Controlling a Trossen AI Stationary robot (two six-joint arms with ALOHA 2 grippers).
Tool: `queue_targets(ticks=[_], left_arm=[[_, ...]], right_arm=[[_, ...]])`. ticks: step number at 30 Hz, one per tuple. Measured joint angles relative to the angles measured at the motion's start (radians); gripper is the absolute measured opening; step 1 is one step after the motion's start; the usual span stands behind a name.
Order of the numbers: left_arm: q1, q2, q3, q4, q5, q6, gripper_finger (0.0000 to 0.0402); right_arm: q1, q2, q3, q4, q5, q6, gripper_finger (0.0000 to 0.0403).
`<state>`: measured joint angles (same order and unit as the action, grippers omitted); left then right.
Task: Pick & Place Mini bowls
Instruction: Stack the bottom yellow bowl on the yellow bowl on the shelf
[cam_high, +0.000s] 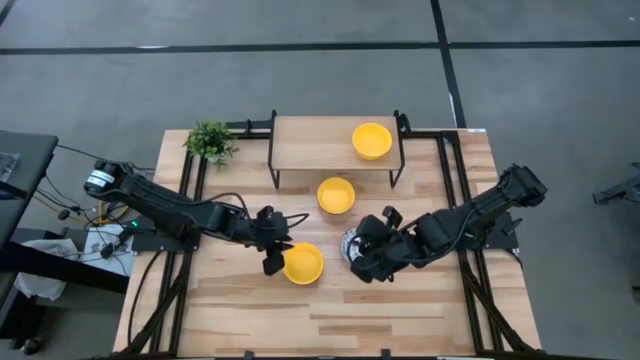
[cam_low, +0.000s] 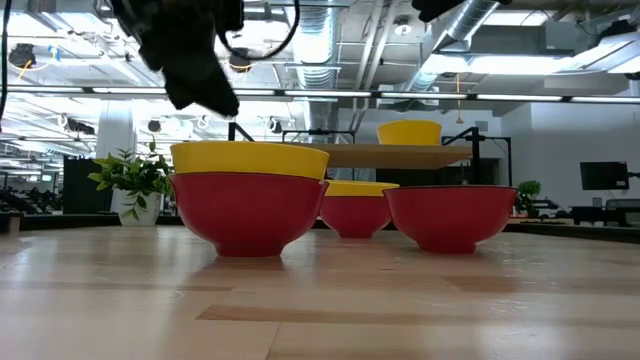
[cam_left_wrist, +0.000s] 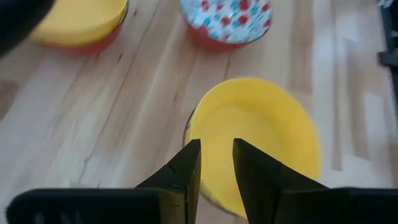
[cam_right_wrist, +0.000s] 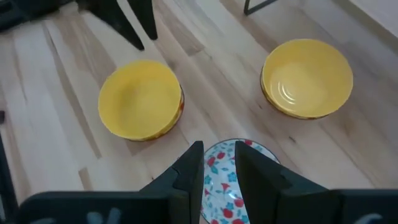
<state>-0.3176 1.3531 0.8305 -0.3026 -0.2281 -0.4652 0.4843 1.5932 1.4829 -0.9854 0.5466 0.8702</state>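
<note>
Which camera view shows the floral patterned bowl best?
The left wrist view: the floral bowl shows its red-and-blue pattern unobstructed. In the right wrist view that arm's fingers partly cover it. In the high view the right gripper hides most of it. The low view shows only red outsides.

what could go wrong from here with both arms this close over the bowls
1. The left end effector is above the left rim of the front yellow bowl; a shallow pinch on the rim could slip or tip it.
2. The right end effector sits over the floral bowl, close beside that yellow bowl, so the arms could collide.
3. Either lift could knock the middle yellow bowl.
</note>
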Motion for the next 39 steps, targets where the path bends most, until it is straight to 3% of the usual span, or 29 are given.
queue_targets(ticks=[28,39], left_arm=[[0.004,0.094,-0.006,0.022,0.037,-0.255,0.0092],[0.01,0.094,-0.006,0.022,0.036,-0.224,0.0092]], right_arm=[[0.007,-0.004,0.0,0.008,-0.051,0.074,0.0082],[0.014,-0.004,0.0,0.021,-0.054,0.074,0.0082]])
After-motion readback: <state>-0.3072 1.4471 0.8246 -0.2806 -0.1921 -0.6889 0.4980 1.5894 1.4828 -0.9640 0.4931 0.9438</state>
